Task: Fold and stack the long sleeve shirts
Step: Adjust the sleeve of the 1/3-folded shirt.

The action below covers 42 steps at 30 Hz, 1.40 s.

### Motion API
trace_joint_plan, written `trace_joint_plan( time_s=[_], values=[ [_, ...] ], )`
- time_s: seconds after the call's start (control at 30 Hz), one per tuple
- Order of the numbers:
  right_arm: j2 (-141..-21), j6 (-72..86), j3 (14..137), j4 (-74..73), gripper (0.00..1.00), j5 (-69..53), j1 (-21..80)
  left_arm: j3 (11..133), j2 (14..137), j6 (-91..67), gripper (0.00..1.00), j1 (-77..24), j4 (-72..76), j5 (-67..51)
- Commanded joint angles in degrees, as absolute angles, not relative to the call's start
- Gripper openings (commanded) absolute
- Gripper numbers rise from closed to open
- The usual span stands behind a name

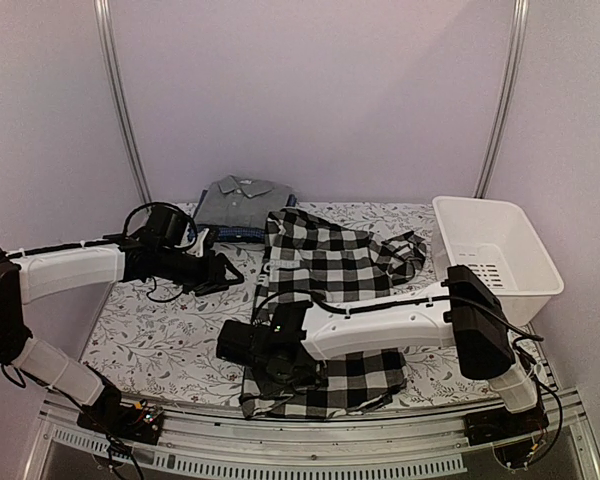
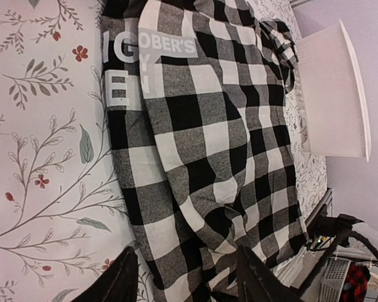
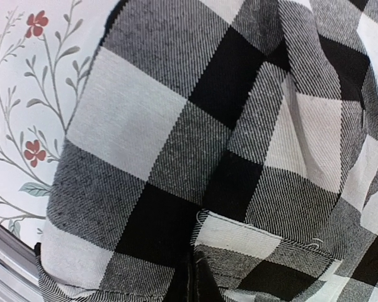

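Right end effector point(image 3: 190, 278) is down low at the near edge of the bench point(image 1: 150, 320), and its fingers are pressed together, pinching a fold of the black-and-white checked shirt point(image 1: 330, 265) by the hem. In the right wrist view the big checks fill almost everything, cloth bunched and creased right at the fingertips, with a strip of the flower-printed bench cover showing on the left. From above, the checked shirt lies spread down the middle of the bench, rumpled, running from the far side towards the front rail. The right arm lies across its lower part, so the near end peeks out beneath the arm. Over to the left end effector point(image 1: 220, 272): it sits just beside the shirt's left edge, fingers point(image 2: 123, 280) standing well apart, nothing between them. Its wrist camera looks along the length of the checked cloth, and there is a printed label point(image 2: 167, 47) with white lettering near the far end of the garment. At the back of the bench the plain grey shirt point(image 1: 242, 200) lies folded, collar up, and a sliver of blue shirt point(image 1: 238, 233) shows under its near edge. The white plastic basket point(image 1: 490, 240) stands at the right side, just beside the checked shirt's far corner.
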<state>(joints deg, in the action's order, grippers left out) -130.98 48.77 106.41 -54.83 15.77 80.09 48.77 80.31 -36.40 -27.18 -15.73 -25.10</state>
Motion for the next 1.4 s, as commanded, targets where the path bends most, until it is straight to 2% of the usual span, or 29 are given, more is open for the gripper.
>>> trace_joint_plan(
  time_s=[0.0,0.5,1.37],
  values=[
    [-129.3,47.5,110.8,-57.9,0.00,16.4,81.0,50.2,81.1,-35.8,0.53,-28.0,-16.0,-25.4],
    [-132.3,46.4,116.3,-58.2,0.00,12.0,81.9,50.1,81.2,-35.4,0.53,-28.1,-15.7,-25.9],
    [-134.2,44.8,116.3,-52.8,0.00,6.9,81.3,50.3,83.0,-35.8,0.53,-28.8,-15.0,-25.9]
  ],
)
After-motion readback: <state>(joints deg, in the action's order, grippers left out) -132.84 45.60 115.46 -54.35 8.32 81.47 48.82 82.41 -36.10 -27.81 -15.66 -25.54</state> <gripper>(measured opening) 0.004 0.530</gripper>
